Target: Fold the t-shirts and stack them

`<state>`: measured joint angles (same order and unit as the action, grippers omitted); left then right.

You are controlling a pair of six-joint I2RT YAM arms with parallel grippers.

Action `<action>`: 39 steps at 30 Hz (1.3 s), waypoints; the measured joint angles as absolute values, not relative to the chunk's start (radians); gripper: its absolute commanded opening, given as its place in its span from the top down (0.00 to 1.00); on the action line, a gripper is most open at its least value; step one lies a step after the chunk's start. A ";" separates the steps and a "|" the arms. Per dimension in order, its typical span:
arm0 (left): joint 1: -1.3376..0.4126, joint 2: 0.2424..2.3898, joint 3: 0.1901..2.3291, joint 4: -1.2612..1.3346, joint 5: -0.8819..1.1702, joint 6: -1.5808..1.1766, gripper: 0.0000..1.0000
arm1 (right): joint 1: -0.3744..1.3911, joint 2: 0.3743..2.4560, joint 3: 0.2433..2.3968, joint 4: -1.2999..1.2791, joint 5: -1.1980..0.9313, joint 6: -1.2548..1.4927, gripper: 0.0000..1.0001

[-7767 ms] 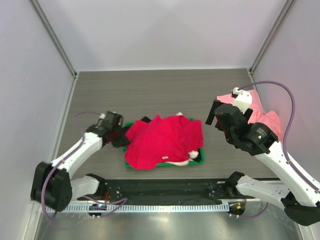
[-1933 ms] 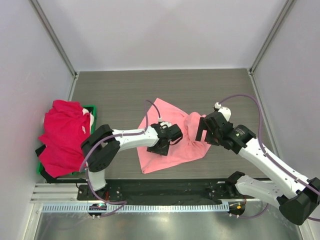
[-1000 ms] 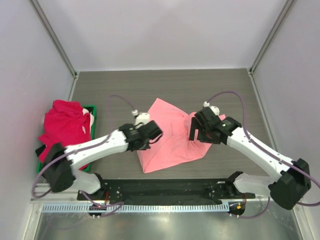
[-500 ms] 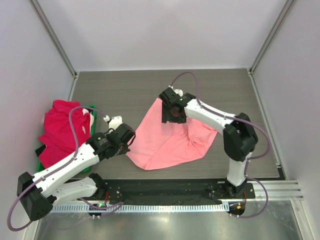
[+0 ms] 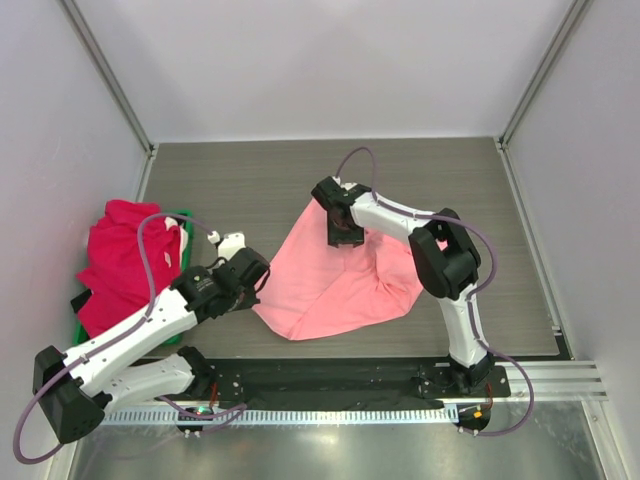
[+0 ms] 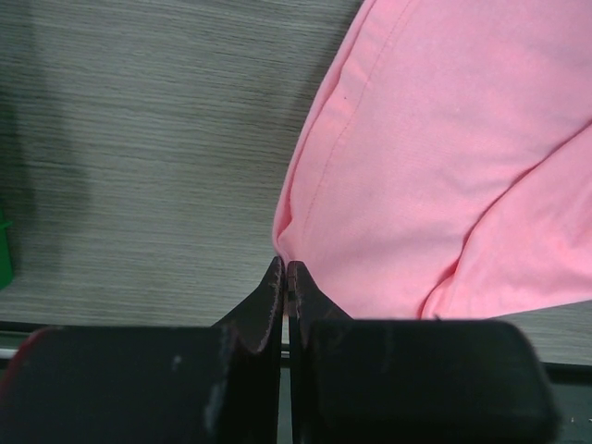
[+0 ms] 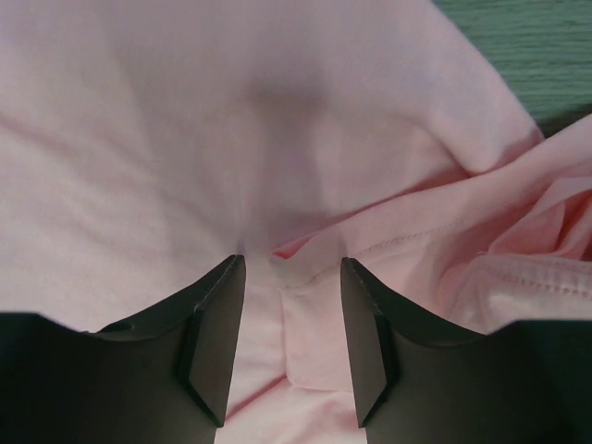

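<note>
Pink shirt (image 5: 340, 290), frame centre, about as wide as second ago. Left gripper (image 6: 284, 268) pinching its left hem; right gripper (image 7: 291, 264) now closing at upper middle. Flattening underway, fold not begun.

I get bright, even overhead light; shadows on the worktop (image 5: 230, 180) are soft and faint. The top view is sharp. On both wrist views the fingers (image 6: 264, 310) sit dark and blurred, and a dim shadow smudges the pink t-shirt (image 7: 277, 102).
</note>
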<state>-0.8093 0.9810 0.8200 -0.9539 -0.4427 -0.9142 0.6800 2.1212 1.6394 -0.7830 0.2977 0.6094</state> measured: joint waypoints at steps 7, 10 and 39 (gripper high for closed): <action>-0.809 0.976 0.819 -0.951 -0.442 -0.909 1.00 | 0.665 2.146 1.650 -0.781 0.318 0.599 0.58; -0.809 0.972 0.815 -0.950 -0.442 -0.909 1.00 | 0.665 2.149 1.653 -0.776 0.320 0.596 0.65; -0.809 0.954 0.825 -0.966 -0.442 -0.939 1.00 | 0.662 1.933 1.533 -0.813 0.355 0.600 0.99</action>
